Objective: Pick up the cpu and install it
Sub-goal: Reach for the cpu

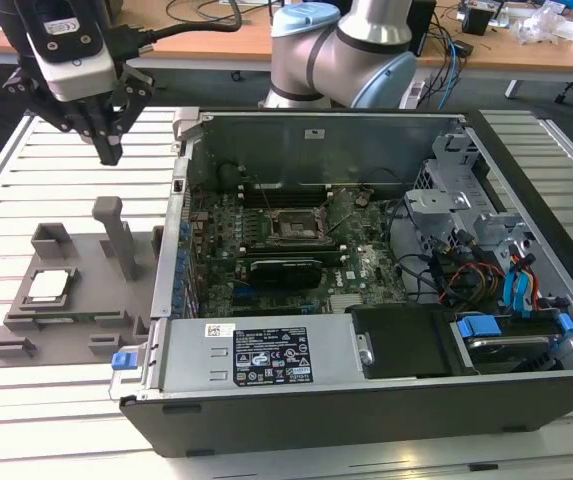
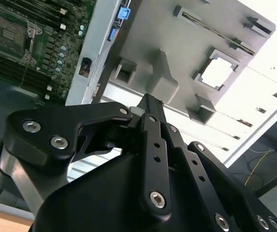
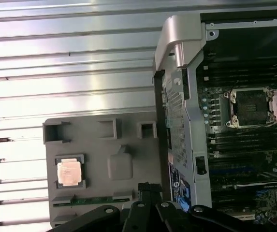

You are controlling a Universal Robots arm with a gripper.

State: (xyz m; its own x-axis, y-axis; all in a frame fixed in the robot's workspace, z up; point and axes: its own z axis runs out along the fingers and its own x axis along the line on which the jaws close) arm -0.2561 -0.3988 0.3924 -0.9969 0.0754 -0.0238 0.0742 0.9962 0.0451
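The cpu (image 1: 49, 287) is a small silver square chip lying flat in a recess of the grey fixture tray (image 1: 96, 318) at the exterior view's left. Both wrist views show it too, the cpu (image 2: 219, 72) bright in its pocket and the cpu (image 3: 70, 172) with its metal lid up. My gripper (image 1: 112, 153) hangs well above the table, beyond the tray, with its black fingers pressed together and nothing held. The fingertips (image 2: 150, 102) point toward the tray's upright post. The motherboard's cpu socket (image 1: 291, 225) lies uncovered inside the computer case.
The open computer case (image 1: 266, 370) takes up the middle and the exterior view's right, its metal wall (image 3: 177, 96) rising beside the tray. A tall grey post (image 1: 118, 235) stands on the tray. The slatted white table (image 1: 6, 200) surrounds both.
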